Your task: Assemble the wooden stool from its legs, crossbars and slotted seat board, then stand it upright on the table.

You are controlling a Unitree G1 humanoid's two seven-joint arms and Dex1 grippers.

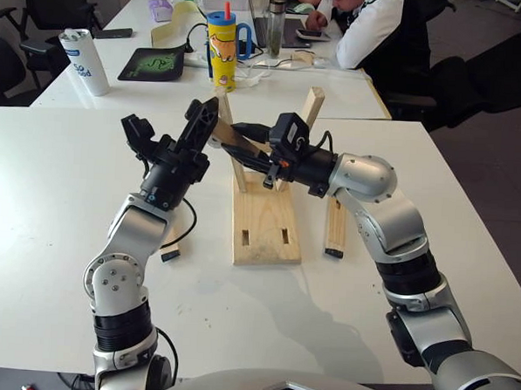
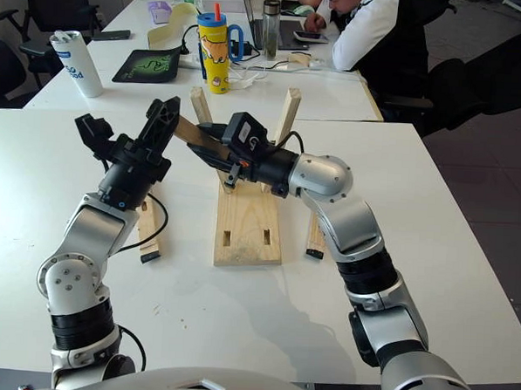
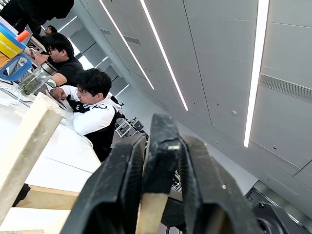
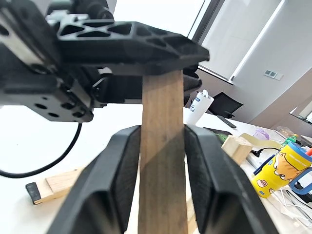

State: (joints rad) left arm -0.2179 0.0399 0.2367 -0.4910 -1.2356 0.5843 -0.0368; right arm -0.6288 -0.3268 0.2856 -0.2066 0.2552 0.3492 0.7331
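Jaws: left gripper (image 1: 207, 120) and right gripper (image 4: 163, 141) both pinch one crossbar (image 4: 161, 195).
Your step: loosen one side slowly — hold the bar level.

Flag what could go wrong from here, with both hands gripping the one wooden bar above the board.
1. The left hand and right hand both clamp the same bar in the air. If the arms move out of step, it may twist or slip free.
2. The bar hangs close to two legs standing at the far end of the seat board. A swing could knock them askew.
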